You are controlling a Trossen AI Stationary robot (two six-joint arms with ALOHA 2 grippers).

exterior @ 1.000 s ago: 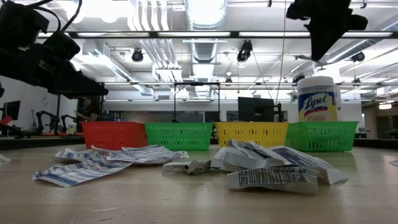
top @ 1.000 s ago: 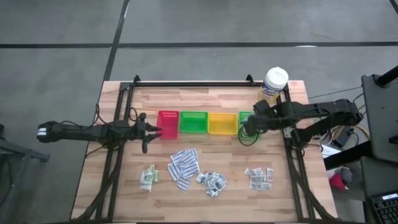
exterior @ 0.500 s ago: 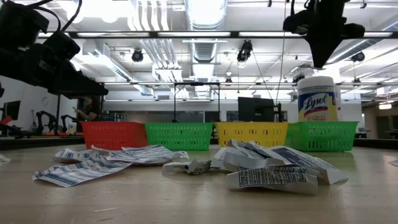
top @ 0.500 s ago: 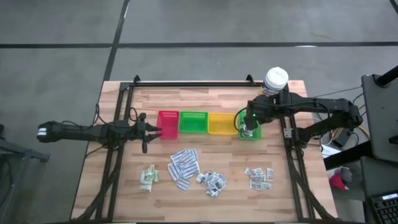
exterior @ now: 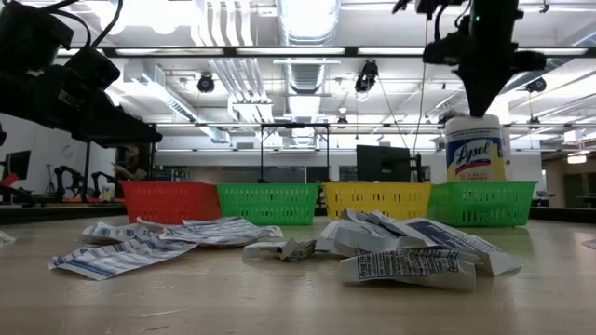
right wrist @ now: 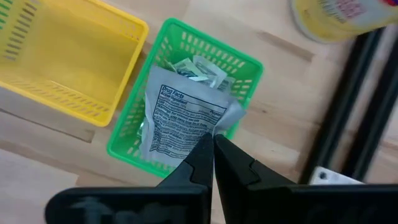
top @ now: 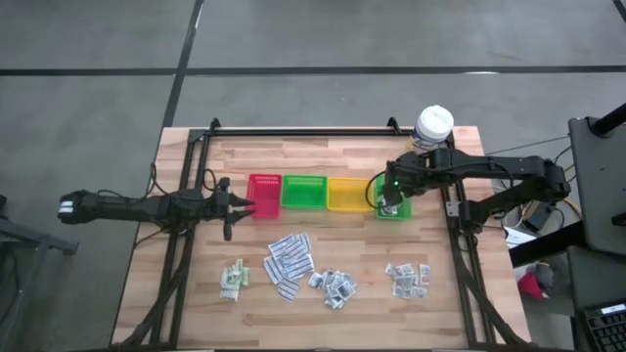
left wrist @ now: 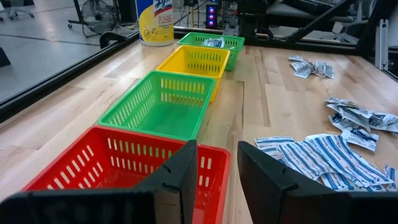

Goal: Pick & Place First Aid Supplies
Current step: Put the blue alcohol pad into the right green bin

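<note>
From above, we saw the right gripper (top: 391, 198) over the end green tray (top: 388, 209), the left gripper (top: 231, 204) waiting beside the red tray (top: 264, 195), partly open and empty. Its wrist view showed the fingers (right wrist: 202, 163) pinched on a printed packet (right wrist: 183, 121) above that tray; we judged release came next.

My left arm (top: 147, 207) is a slim, dark, segmented limb bearing a small white marking near its outer end. My right arm (top: 489, 171) is equally dark, built of jointed links, with a green indicator light by its wrist. My left gripper (left wrist: 214, 171) ends in two blocky, matte black fingers; my right gripper (right wrist: 212, 158) tapers to black wedges.
</note>
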